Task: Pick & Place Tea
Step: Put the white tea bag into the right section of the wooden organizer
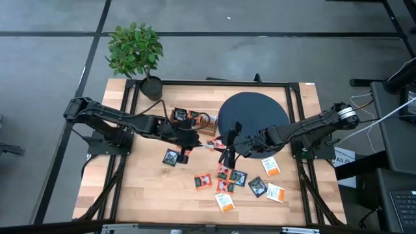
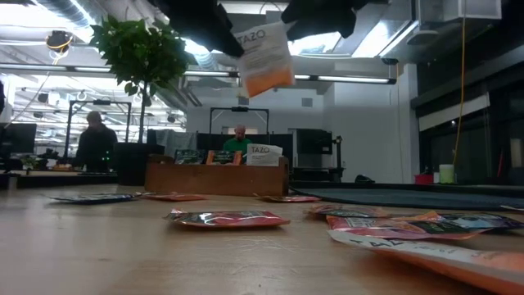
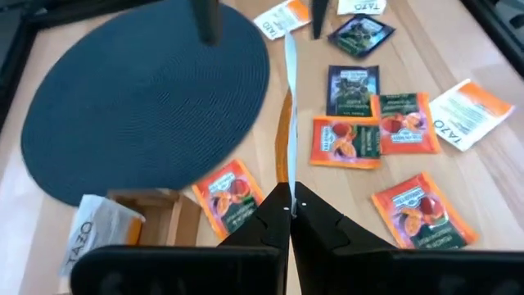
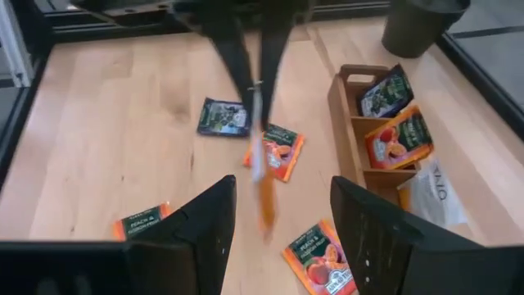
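**While one sachet hangs in mid-air, the rest lie on the table**

Left gripper [image 3: 288, 215]: fingers pinched together on the edge of a white-and-orange sachet [image 2: 264, 57], held well above the wooden table [image 1: 143, 188] near its middle. Seen edge-on from both wrist views, the sachet hangs between the two grippers.

Right gripper [image 4: 282, 217]: fingers spread apart, nothing between them, facing the hanging sachet from just beside the black round mat [image 1: 253, 117].

Loose sachets [image 1: 224, 179]: scattered flat toward the table's front edge, red-orange, dark green and white-and-orange; one dark sachet [image 1: 171, 157] lies apart, nearer the left arm.

Wooden tray [image 4: 364, 131]: stands near the far edge beside the mat, with sachets upright in its compartments.

Potted plant [image 1: 135, 52]: at the far left corner.
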`<state>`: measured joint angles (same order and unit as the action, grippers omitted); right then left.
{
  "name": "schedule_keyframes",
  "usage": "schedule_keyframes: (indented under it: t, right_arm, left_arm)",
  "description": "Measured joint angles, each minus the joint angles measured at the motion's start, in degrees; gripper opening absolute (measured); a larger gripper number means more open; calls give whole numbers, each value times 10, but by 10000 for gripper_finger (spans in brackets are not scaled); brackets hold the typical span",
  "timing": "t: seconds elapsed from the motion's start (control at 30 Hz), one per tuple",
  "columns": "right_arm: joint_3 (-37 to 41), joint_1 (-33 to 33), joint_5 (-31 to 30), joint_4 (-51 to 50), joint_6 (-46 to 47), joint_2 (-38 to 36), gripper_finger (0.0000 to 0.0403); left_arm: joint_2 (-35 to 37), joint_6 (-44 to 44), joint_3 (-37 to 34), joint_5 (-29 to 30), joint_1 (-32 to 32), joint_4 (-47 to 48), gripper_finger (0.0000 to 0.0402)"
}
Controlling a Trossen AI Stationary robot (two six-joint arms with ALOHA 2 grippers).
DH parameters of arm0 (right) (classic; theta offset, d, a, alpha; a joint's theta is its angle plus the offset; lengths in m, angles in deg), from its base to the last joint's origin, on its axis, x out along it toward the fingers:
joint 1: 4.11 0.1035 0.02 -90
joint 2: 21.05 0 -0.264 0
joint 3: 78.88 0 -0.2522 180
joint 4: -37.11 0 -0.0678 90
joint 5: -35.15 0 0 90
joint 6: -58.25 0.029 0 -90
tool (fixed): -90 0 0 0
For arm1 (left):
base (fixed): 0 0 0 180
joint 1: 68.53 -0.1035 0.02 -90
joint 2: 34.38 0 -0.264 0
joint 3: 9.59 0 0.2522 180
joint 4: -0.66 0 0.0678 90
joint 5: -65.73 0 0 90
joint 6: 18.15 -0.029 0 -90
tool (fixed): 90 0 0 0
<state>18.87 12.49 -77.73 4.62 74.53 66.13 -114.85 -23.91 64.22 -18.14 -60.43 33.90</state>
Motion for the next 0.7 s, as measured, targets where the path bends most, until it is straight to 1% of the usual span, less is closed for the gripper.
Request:
schedule_keyframes:
  t: [0.27,0.37,0.5,0.7]
  right_arm:
    - [0,0,9,0,0,0,200]
    - [0,0,32,2,3,3,197]
    - [1,0,32,11,-1,15,181]
    - [1,0,31,40,-31,23,143]
  left_arm:
    - [-5,0,-1,4,0,-13,2]
    - [-5,-5,-1,4,0,-19,2]
    - [-5,-10,-1,4,0,-22,2]
    - [-6,-10,-1,4,0,-20,2]
